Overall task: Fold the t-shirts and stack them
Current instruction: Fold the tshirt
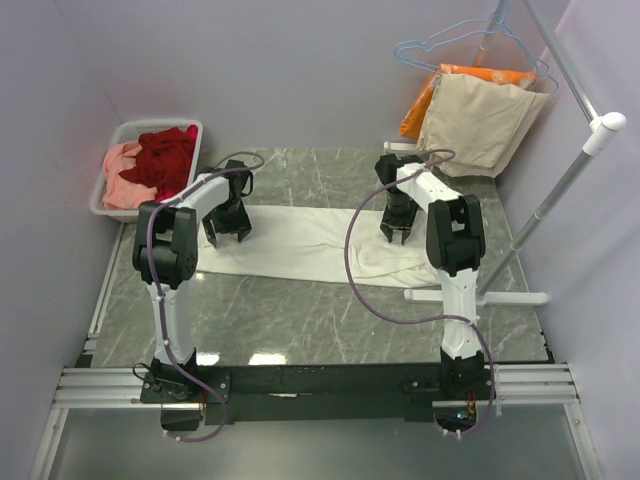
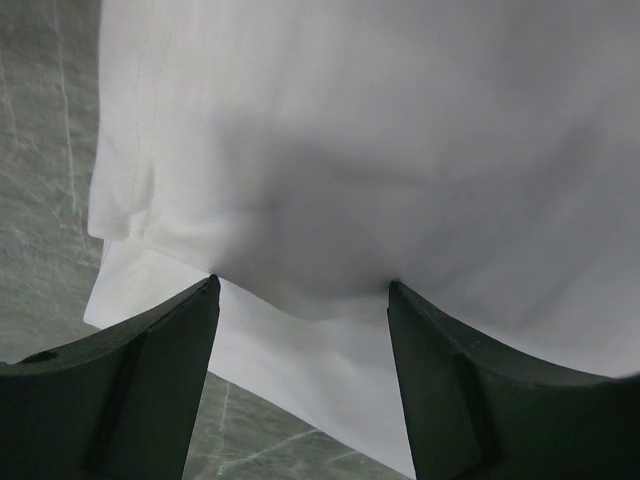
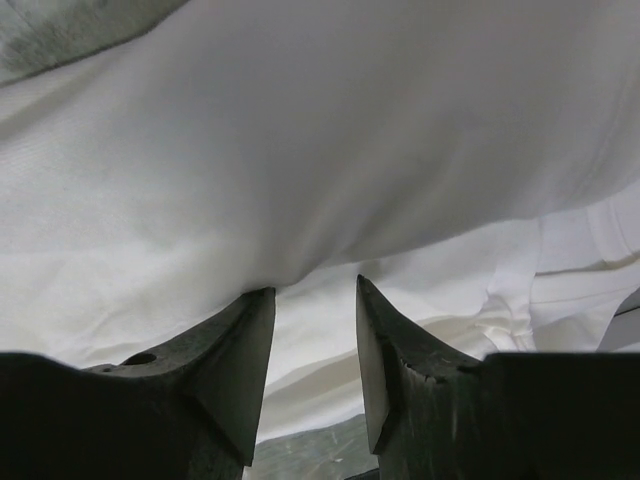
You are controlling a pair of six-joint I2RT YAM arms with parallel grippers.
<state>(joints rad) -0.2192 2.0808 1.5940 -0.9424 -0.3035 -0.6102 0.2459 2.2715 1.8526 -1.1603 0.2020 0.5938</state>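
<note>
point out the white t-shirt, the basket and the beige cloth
white t-shirt (image 1: 300, 245), top view, its flat middle
basket (image 1: 160, 123), top view, its far rim
beige cloth (image 1: 480, 125), top view, its centre

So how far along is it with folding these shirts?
Early on. Done: the white t-shirt lies on the table, looking folded into a long strip. In hand: the left gripper and right gripper hang over its ends, jaws open, holding nothing. Left: finishing that fold, then the dark red shirt and pink shirt in the basket. No stack shows yet.
</note>
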